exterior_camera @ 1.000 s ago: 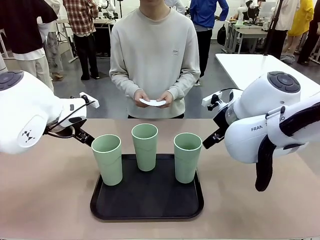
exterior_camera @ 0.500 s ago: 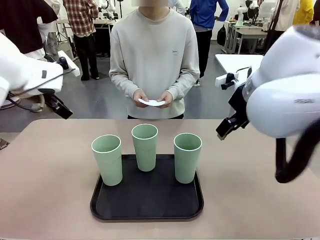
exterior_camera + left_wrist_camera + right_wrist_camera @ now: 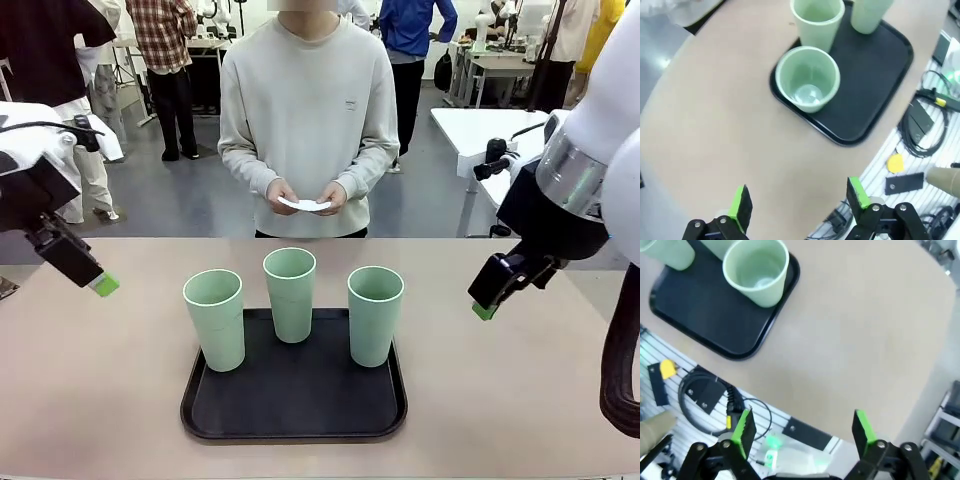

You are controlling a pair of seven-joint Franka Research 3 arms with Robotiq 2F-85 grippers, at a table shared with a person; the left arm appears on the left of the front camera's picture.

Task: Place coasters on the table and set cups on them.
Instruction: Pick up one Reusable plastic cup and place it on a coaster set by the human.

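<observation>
left gripper [image 3: 800,197] hangs released and empty above the bare table [image 3: 715,125]; right gripper [image 3: 802,432] released too; between them, on the black tray [image 3: 300,400], three cups [image 3: 290,292] stand upright; beyond these, the coasters [image 3: 305,205] lie flat in the person's hands [image 3: 338,197], about equally far from both grippers.

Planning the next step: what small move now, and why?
Likely wait, left gripper and right gripper open, clear of the tray: the person's hands hold the coasters, none lies on the table, and the cups stand on the tray.
</observation>
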